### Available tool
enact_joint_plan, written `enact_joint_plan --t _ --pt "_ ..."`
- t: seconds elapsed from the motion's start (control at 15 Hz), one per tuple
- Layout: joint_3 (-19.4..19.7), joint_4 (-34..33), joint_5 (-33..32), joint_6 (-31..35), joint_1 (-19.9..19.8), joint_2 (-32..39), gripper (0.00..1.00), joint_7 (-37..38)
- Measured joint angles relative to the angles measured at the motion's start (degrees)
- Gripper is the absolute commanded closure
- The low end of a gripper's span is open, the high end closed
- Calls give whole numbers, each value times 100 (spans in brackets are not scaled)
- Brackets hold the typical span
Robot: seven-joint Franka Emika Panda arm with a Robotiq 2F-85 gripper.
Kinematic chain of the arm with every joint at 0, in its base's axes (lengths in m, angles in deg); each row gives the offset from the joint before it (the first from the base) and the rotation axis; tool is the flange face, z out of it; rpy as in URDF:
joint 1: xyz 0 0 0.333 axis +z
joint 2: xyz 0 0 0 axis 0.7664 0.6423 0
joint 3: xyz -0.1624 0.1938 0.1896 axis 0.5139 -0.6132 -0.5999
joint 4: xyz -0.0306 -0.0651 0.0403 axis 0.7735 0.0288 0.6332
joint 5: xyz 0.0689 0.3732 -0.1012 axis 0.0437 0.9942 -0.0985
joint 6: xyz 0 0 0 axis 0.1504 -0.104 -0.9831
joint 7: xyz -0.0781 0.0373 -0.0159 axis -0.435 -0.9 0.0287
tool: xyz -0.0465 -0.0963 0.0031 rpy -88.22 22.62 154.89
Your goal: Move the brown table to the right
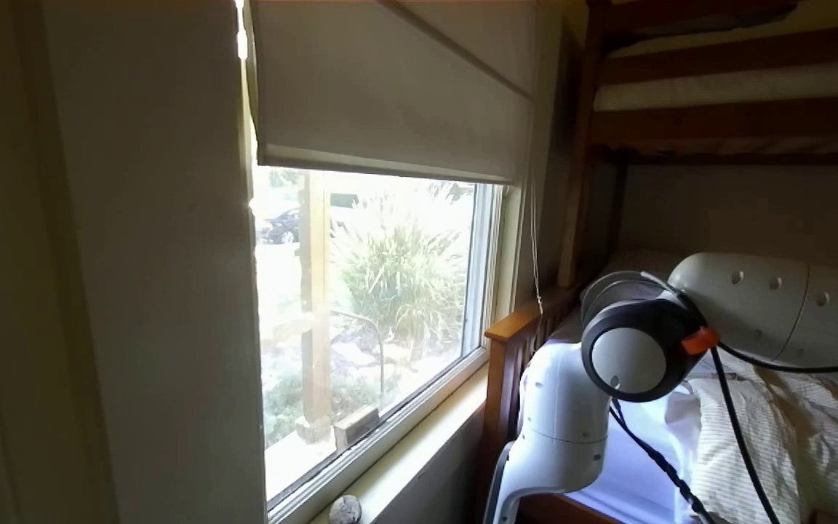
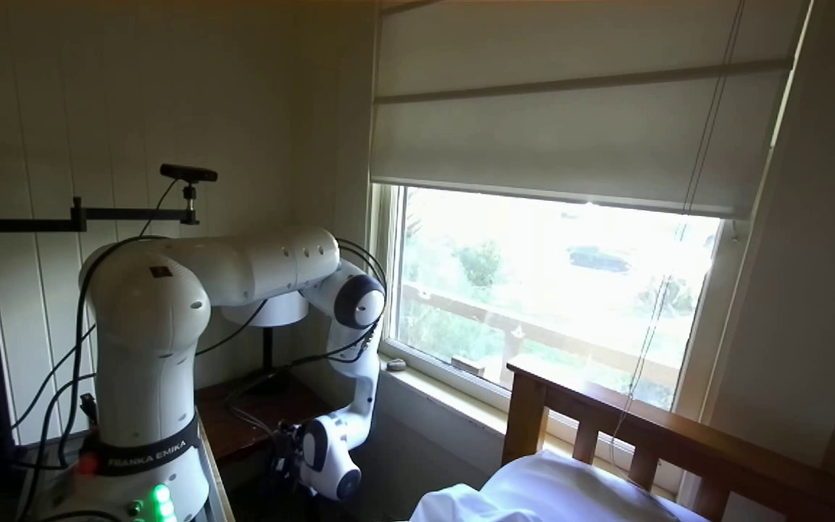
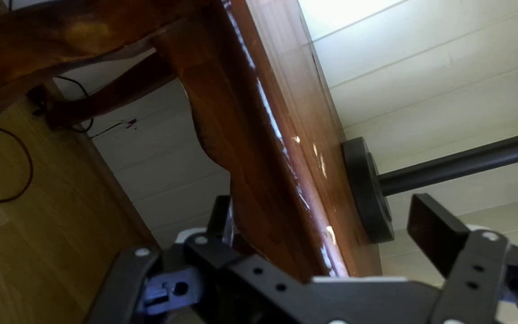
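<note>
The brown table (image 2: 309, 402) is a wooden side table under the window corner in an exterior view. In the wrist view the table (image 3: 259, 166) runs diagonally, with a scuffed, shiny edge, a wavy apron and curved legs. My gripper (image 3: 328, 225) is open. In the wrist view one finger shows on the apron side and the other on the tabletop side, with the table edge between them in the picture. I cannot tell whether either finger touches the wood. The gripper (image 2: 283, 457) looks dark and partly lost in shadow beside the table in an exterior view.
A lamp with a white shade (image 2: 283, 309) stands on the table; its black base (image 3: 369, 193) is near one finger. Cables hang along the arm. A wooden bed frame (image 2: 526, 413) with white bedding (image 2: 555, 489) stands near the arm. The window sill (image 2: 446, 395) runs behind.
</note>
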Motion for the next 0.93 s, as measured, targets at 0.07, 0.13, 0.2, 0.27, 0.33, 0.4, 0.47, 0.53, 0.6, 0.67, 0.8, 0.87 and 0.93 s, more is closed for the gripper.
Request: enact_joint_plan --t 0.07,0.13,0.2,0.27,0.33,0.4,0.47,0.53,0.6,0.67,0.8,0.87,0.93 --pt "-42 -136 0 0 30 96 0 1" --pt "-78 -269 0 0 65 190 0 10" --pt "-92 -345 13 -37 119 236 0 11" --pt "-93 -372 15 -98 186 234 0 11" --pt "-93 -396 16 -148 255 228 0 11" --pt "-94 -419 16 -195 323 222 0 11" --pt "-95 -444 16 -229 392 214 0 11" --pt "-93 -461 16 -260 459 204 0 11" --pt "-88 -470 16 -298 526 193 0 17" --pt "-75 -480 16 -342 594 185 0 29" --pt "-24 -512 25 -412 735 183 0 61" --pt "7 -532 28 -432 800 183 0 75" --pt "32 -548 32 -447 861 183 0 88"
